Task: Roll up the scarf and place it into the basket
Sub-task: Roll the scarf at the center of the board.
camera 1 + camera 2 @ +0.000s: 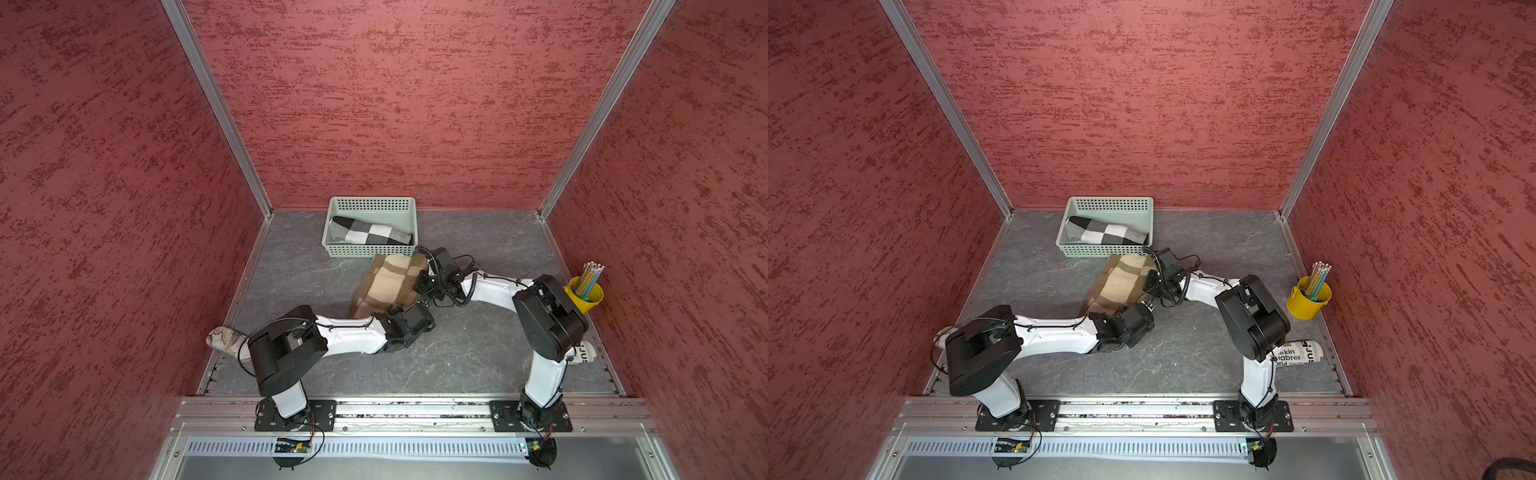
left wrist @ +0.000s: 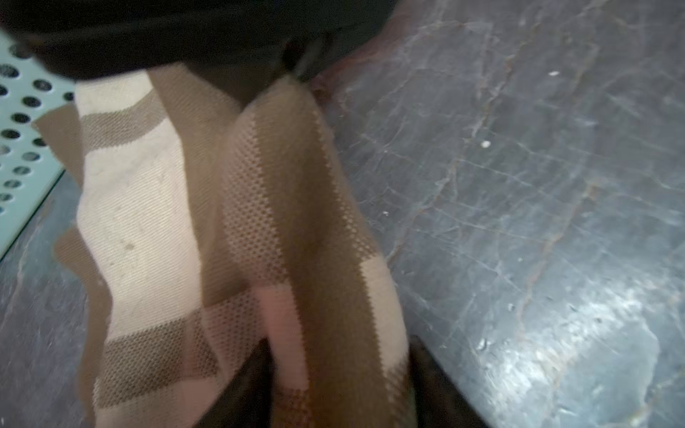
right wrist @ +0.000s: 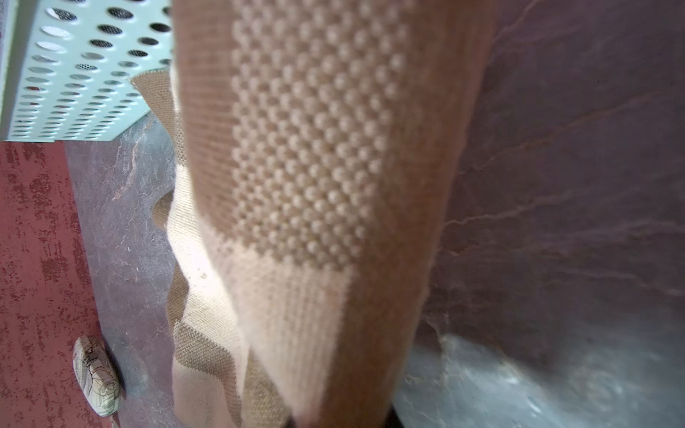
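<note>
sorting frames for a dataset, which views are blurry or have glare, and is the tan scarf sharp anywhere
Left wrist view: motion-smeared, tan scarf soft, glare on the table. Right wrist view: scarf too close, out of focus; basket beyond it crisper. Both top views: sharp, evenly lit, scarf clear.

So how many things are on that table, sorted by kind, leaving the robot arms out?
Scarves: 2 (beige checked scarf, black-and-white scarf)
Other rolled cloths: 2 (patterned roll, printed roll)
Baskets: 1 (mint-green basket)
Buckets of pencils: 1 (yellow bucket)
Total: 6
</note>
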